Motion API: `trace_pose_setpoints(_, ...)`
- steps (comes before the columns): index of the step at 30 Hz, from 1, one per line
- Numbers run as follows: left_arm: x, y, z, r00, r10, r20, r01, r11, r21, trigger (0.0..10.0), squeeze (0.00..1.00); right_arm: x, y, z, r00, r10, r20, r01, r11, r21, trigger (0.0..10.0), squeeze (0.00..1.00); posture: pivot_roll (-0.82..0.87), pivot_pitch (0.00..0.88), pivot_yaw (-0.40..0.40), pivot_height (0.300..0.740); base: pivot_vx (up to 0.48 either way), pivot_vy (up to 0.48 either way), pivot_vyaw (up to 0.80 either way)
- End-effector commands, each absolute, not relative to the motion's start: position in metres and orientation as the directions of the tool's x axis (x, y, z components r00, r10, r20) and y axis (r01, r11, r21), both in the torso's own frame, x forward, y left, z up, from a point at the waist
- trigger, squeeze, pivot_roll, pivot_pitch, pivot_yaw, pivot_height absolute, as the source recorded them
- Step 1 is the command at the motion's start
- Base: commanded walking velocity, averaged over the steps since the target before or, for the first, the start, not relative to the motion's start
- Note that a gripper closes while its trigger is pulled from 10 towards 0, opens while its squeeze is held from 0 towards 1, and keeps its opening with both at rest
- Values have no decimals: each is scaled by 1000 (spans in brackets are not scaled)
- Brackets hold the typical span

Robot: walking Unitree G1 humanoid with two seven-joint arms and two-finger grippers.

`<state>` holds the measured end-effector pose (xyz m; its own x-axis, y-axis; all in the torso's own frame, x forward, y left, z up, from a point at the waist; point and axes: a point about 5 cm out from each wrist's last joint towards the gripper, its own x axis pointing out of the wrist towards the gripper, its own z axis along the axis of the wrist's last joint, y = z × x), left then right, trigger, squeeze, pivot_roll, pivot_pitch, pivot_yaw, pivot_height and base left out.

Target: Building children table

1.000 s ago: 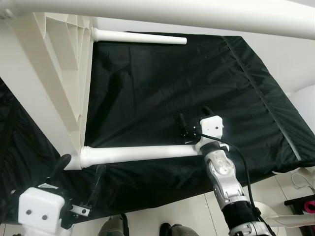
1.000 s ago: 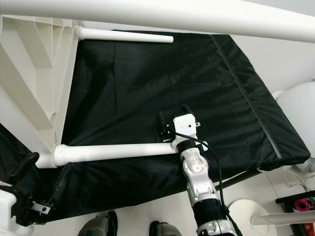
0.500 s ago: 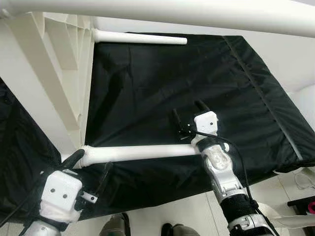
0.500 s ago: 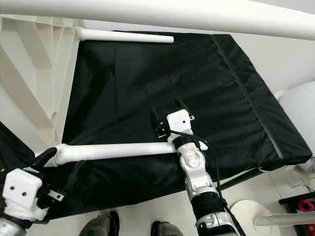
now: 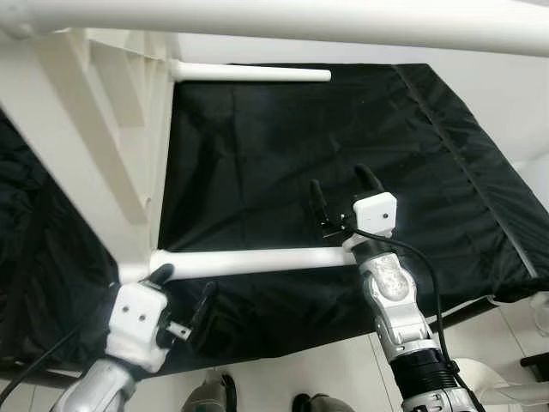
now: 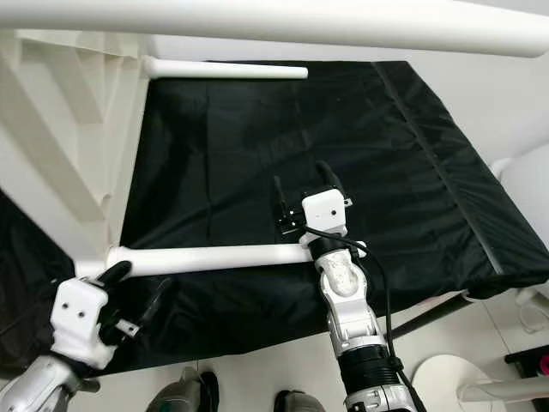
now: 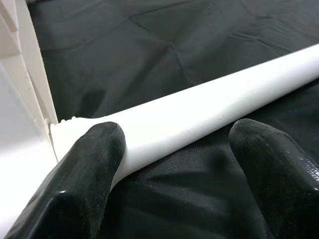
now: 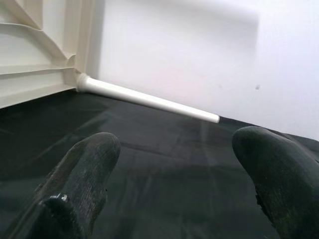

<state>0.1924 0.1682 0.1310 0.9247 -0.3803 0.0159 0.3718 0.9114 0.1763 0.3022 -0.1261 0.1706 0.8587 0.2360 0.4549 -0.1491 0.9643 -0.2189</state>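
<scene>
A white plastic children's table lies on its side on a black cloth (image 5: 283, 146). Its ribbed underside (image 5: 94, 137) is at the left and its legs point right. The near leg (image 5: 249, 262) runs across the cloth, the far leg (image 5: 253, 73) lies at the back, and another leg (image 5: 326, 21) crosses the top. My left gripper (image 5: 184, 283) is open at the near leg's base. Its fingers (image 7: 84, 174) sit at the near side of that leg (image 7: 199, 119) without closing on it. My right gripper (image 5: 340, 178) is open and empty just beyond the leg's free end, pointing toward the far leg (image 8: 149, 99).
The cloth's front edge (image 5: 326, 339) drops to a white tiled floor (image 5: 343, 378). Shoes (image 5: 214, 396) show at the bottom edge. A round white object (image 6: 525, 184) stands at the right, past the cloth's corner. A white wall (image 8: 199, 55) rises behind the table.
My left gripper came down and now is at the near side of the base of the near leg. The right gripper stayed near the leg's free end. The camera shifted slightly.
</scene>
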Motion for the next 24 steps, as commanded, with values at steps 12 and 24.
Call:
trace_pose_setpoints(12,216,173,117,967,-253,-37,255,959,122,10000,0,295,-137,165,887,144,438,-64,979,-193,10000,0,38,167,31,740,0,0,0)
trace_pose_setpoints(24,234,194,122,994,-111,2,110,987,116,10000,0,290,-139,157,907,161,389,-90,977,-193,10000,0,9,155,40,740,0,0,0)
